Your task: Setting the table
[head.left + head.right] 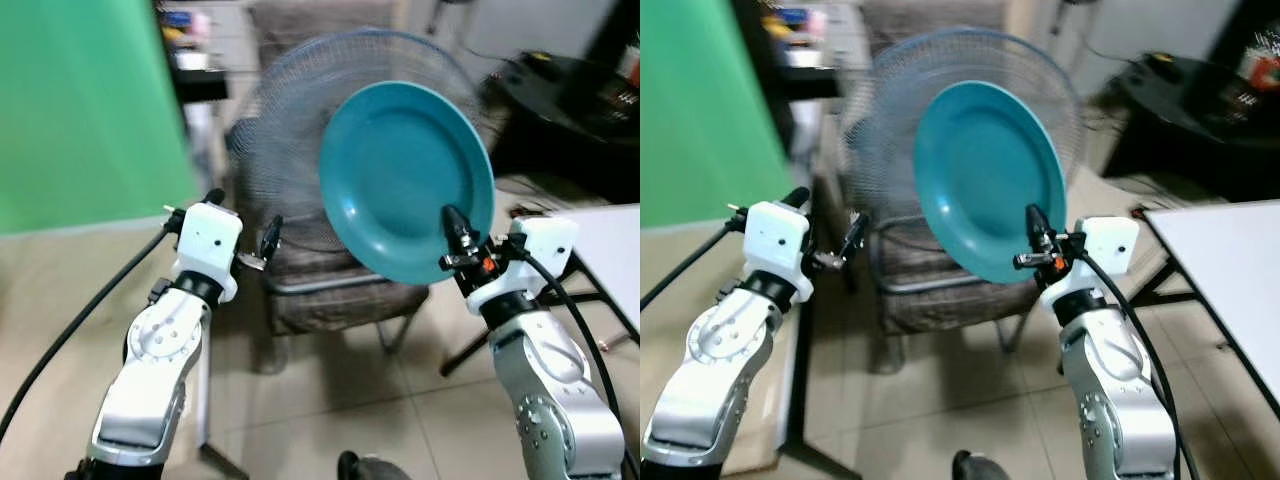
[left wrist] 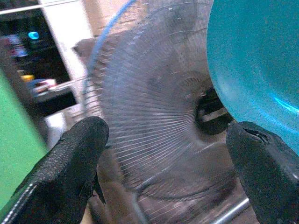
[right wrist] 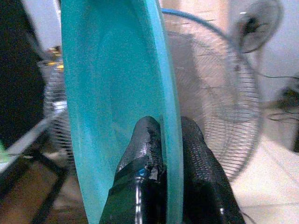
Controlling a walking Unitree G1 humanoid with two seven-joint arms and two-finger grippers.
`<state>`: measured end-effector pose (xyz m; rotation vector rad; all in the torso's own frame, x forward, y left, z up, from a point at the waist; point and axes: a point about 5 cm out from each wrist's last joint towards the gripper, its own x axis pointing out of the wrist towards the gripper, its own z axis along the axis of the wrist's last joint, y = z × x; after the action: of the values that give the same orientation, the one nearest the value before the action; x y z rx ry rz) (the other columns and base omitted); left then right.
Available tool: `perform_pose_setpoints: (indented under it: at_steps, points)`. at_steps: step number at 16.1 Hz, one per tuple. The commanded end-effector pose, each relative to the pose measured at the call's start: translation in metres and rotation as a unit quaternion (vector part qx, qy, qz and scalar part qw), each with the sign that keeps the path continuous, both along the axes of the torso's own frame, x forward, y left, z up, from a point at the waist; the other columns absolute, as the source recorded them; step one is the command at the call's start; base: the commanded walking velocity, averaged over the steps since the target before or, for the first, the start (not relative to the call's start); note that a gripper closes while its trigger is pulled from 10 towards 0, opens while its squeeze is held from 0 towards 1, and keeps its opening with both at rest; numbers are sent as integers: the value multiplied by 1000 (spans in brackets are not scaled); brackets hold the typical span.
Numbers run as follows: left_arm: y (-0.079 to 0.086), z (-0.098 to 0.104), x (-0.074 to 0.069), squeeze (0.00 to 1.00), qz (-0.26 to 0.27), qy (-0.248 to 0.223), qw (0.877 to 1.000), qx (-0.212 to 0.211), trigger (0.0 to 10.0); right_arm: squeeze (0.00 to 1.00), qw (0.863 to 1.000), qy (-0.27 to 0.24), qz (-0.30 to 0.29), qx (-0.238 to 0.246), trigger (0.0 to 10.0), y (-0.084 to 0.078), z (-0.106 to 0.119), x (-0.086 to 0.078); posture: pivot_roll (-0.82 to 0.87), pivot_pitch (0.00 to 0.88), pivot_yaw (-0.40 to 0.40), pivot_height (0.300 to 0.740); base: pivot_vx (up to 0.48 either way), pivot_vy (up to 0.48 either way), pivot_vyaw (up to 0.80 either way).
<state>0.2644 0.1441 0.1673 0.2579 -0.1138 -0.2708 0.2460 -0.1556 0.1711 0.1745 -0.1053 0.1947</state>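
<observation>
Plate up in the air
Right gripper (image 3: 161,140) is pinching the teal plate's (image 1: 405,180) rim upright before a fan (image 1: 290,150); left gripper (image 2: 173,154) is hanging released; no writing legible.

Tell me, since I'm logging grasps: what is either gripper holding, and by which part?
The right gripper holds the teal plate upright, fingers pinching its lower rim. The left gripper is open and holds nothing.

I see a wire-caged fan (image 1: 300,150) resting on a woven chair (image 1: 330,290) on a tiled floor (image 1: 330,420). Green screen (image 1: 90,110) at left; white tabletop (image 1: 1230,280) at right; black table (image 1: 570,100) behind.
</observation>
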Motion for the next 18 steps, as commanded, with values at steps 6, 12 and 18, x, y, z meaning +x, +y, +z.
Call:
perform_pose_setpoints:
  at_steps: [6,12,18]
  points:
    - [0,0,2,0,2,-3,1000,6,10000,0,1000,-14,-3,3,10000,-1,5,-1,75,0,0,740,0,0,-788]
    - [4,1,7,0,7,1,1000,-12,10000,0,1000,7,-22,-3,10000,-2,2,3,66,0,12,740,0,0,-723]
    - [10,0,10,0,16,9,1000,-17,10000,0,999,23,-31,-4,10000,1,-3,9,73,0,5,740,325,0,-72]
